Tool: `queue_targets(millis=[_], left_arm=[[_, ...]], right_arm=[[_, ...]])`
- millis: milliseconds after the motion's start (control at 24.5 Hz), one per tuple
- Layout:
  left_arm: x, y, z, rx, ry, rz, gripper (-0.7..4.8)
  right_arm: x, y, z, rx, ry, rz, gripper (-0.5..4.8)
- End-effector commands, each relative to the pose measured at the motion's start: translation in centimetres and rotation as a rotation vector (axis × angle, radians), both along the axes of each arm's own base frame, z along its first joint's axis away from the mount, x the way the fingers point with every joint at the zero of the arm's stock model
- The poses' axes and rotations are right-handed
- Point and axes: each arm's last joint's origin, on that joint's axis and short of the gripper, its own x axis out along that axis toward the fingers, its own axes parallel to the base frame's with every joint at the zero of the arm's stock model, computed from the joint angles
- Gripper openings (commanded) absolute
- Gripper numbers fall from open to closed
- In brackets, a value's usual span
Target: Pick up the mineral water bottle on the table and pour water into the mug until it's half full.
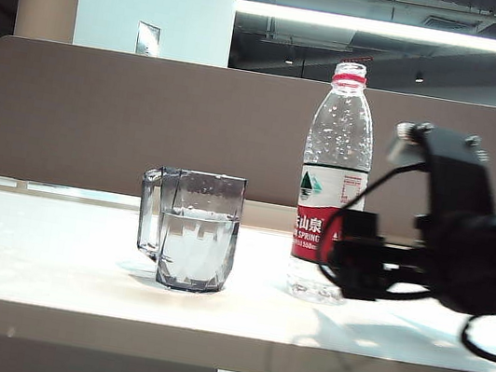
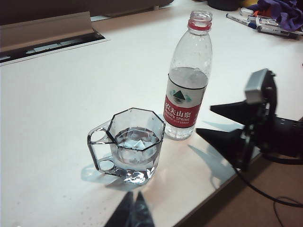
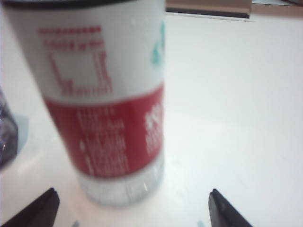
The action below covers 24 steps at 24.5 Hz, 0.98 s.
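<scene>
a: clear plastic, red neck ring, red-and-white label, no cap: the mineral water bottle (image 1: 332,185) stands upright on the table (image 1: 48,258), just ahead of the right gripper (image 2: 225,122), whose fingers are spread wide and apart from it.

b: and the mug (image 1: 189,229)?

a: smoky grey, faceted, water (image 2: 136,143) in it, beyond the bottle from that gripper.

b: the left gripper (image 2: 132,213)?

a: high above the table, well away from the mug; only its dark tips show, close together.
</scene>
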Motion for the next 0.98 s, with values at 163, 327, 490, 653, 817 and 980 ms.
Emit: queue_targets(millis=[163,327,490,653,817,980], left_arm=[[0.0,0.0,0.1,-0.006,-0.009,-0.003,-0.04],[0.0,0.0,0.1,-0.006,-0.009,-0.003,-0.04],[0.0,0.0,0.1,-0.008,-0.010,-0.006,-0.04],[0.0,0.0,0.1,-0.005,-0.008,-0.002,-0.04],[0.0,0.0,0.1,-0.005,-0.008,-0.002,-0.04],[0.0,0.0,0.1,-0.005,-0.008,-0.003,-0.04]], right_arm=[[-3.0,-2.0,1.3,0.023,-0.035,0.002,4.26],[-6.0,-4.1,2.1,0.041,-0.066,0.001,3.79],[-6.2,-4.1,2.9,0.051,-0.071,0.017,3.68],[-6.6,-4.4,3.8,0.059,-0.081,0.020,3.67],[-7.3,-4.9,4.2,0.024,-0.030,0.018,3.21],[-8.4,-5.7,4.3,-0.022,0.046,0.023,0.15]])
